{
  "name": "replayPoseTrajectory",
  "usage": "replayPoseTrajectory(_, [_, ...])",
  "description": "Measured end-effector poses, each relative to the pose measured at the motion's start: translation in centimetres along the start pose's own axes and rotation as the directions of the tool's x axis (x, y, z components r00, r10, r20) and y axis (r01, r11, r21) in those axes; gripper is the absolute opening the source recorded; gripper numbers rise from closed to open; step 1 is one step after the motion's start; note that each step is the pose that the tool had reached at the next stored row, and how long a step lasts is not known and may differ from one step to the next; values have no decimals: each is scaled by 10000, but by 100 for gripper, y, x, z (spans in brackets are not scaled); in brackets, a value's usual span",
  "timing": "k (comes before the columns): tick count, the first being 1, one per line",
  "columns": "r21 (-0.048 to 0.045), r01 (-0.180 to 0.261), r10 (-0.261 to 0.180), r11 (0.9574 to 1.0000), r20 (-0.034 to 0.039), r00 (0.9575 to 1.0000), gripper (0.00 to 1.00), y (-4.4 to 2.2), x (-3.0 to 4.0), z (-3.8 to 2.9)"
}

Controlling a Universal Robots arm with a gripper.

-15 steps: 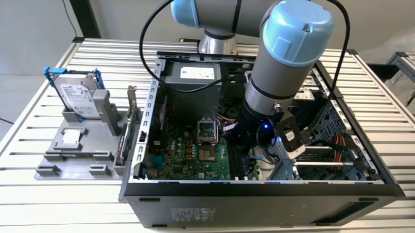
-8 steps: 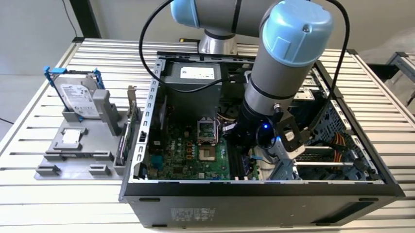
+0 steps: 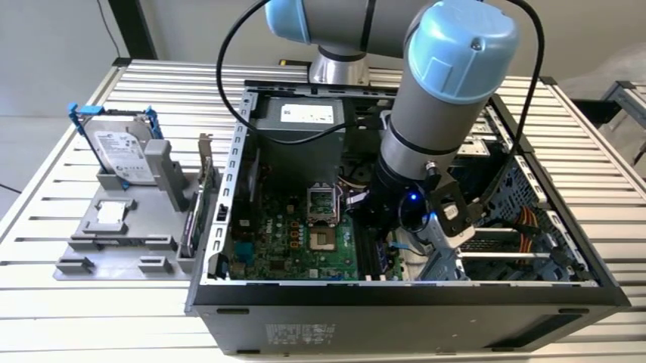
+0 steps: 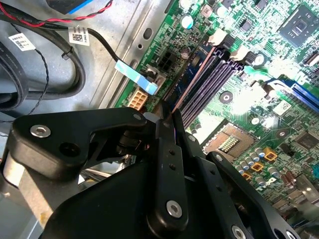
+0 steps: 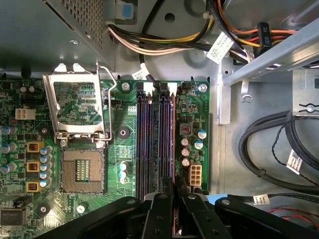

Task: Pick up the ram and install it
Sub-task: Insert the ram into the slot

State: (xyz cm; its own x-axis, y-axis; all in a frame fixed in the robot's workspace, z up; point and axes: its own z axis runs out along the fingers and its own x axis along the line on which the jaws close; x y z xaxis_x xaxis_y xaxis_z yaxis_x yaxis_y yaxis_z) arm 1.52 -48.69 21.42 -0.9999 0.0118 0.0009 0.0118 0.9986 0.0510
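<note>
over the motherboard (image 5: 124, 149) slots (case walls near), end effector (image 5: 175, 191) clenched on ram (image 4: 192, 74)

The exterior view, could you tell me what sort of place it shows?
Probably a robotics test bench for computer assembly: an open computer case on a slatted metal table, a grey fixture holding a hard drive, and the robot arm reaching inside.

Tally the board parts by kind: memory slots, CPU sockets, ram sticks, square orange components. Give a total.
Memory slots: 4
CPU socket: 1
Ram stick: 1
Square orange components: 3
Total: 9
</note>
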Motion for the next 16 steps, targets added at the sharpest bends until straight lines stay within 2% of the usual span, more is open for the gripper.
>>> replayPoseTrajectory(5, [92, -1, 1, 10000, 1, 10000, 0, 3, 1, -48])
replayPoseTrajectory(16, [156, -1, 0, 9999, 42, 10000, 0, 19, 20, -63])
